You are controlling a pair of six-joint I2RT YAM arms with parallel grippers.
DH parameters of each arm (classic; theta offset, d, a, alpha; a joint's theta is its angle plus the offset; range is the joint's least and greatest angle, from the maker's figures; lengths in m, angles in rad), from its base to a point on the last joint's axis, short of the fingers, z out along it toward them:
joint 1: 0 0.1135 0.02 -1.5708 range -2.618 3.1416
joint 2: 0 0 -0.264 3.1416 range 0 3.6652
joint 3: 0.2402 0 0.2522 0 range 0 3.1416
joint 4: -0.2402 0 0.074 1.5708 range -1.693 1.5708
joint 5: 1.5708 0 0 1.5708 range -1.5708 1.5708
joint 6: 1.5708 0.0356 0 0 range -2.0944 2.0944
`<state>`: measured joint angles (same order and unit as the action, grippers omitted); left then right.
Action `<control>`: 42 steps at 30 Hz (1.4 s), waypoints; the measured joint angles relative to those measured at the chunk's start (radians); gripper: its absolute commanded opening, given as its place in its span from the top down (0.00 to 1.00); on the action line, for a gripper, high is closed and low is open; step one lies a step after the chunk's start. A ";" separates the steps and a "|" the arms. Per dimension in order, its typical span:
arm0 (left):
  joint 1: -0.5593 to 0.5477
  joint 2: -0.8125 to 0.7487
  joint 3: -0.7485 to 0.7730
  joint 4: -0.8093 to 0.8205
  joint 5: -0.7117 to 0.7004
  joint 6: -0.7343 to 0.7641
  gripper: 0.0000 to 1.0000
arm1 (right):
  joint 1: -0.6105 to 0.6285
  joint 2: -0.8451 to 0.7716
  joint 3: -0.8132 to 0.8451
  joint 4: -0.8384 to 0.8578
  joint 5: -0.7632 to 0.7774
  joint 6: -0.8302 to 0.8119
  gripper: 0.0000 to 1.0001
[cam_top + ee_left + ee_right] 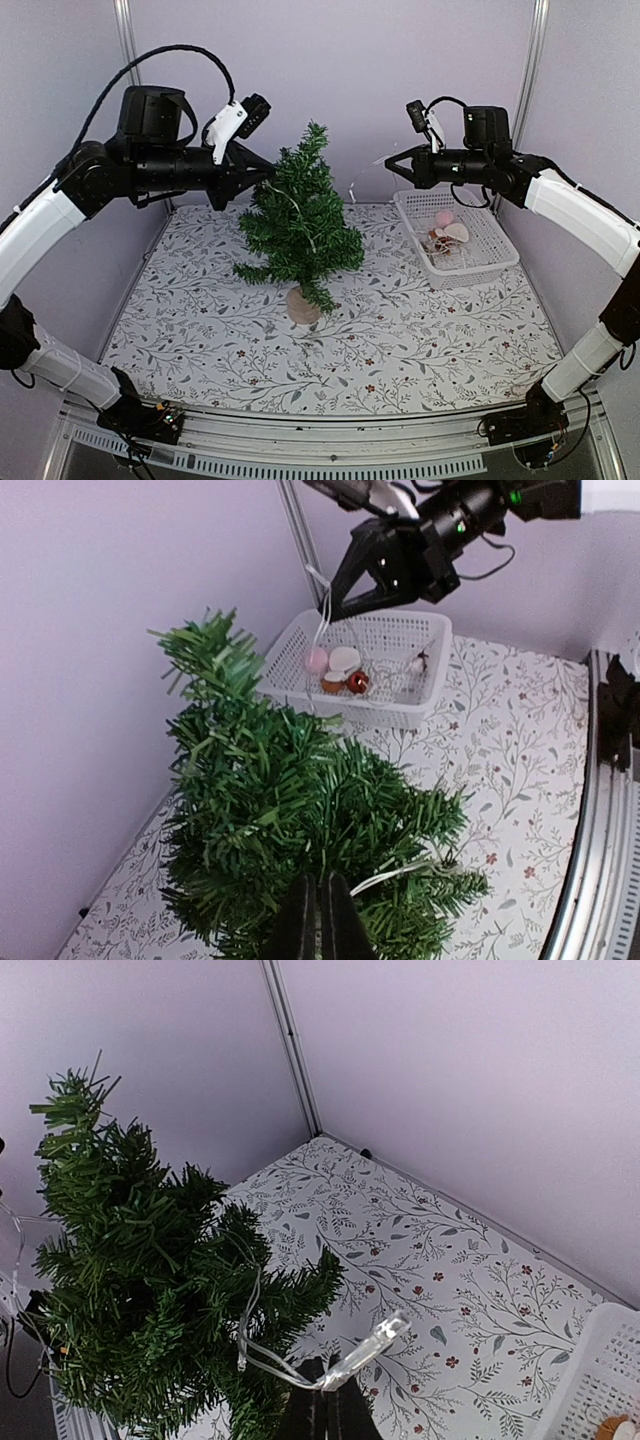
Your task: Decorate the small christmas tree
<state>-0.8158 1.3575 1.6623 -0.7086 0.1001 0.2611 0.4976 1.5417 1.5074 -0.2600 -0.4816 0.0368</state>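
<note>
Both arms reach out level toward the tree (pixel 300 215), which stands mid-way across the table (pixel 200 330). The left gripper (pixel 267 176) is closed among its upper branches. The right gripper (pixel 389 166), apart from the tree, pinches a light string (pixel 383 1336).

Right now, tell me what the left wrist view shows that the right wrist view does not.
Only the left wrist view: the right gripper seen from outside, and a pink ornament and a red ornament in the white basket. Only the right wrist view: a clear bulb on the light string pinched at that gripper's tips. Both: the small christmas tree, the floral cloth, the string, part of the basket.
</note>
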 measured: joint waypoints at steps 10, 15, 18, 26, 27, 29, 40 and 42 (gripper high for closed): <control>-0.001 -0.100 -0.229 0.384 -0.025 -0.200 1.00 | 0.000 0.000 -0.003 0.006 0.000 0.000 1.00; -0.031 -0.096 -0.267 0.458 -0.117 -0.240 1.00 | 0.000 0.000 -0.003 0.007 0.000 0.000 1.00; -0.070 -0.087 -0.267 0.492 -0.195 -0.239 1.00 | 0.000 0.000 -0.004 0.007 0.000 0.000 1.00; -0.106 -0.045 -0.267 0.506 -0.289 -0.200 1.00 | 0.000 0.000 -0.003 0.015 0.001 0.000 1.00; -0.113 -0.040 -0.266 0.500 -0.288 -0.181 1.00 | 0.000 0.000 -0.003 0.015 0.001 0.000 1.00; -0.125 -0.032 -0.264 0.480 -0.280 -0.150 1.00 | 0.000 0.000 -0.003 0.015 0.001 0.000 1.00; -0.139 0.059 -0.117 0.222 -0.215 -0.013 0.78 | 0.000 0.000 -0.003 0.013 0.000 -0.015 1.00; -0.140 0.059 -0.090 0.192 -0.216 0.000 0.74 | 0.000 0.000 -0.003 0.012 0.000 -0.018 1.00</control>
<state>-0.9554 1.4162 1.5719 -0.5171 -0.1162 0.2607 0.4976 1.5417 1.5040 -0.2481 -0.4816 0.0189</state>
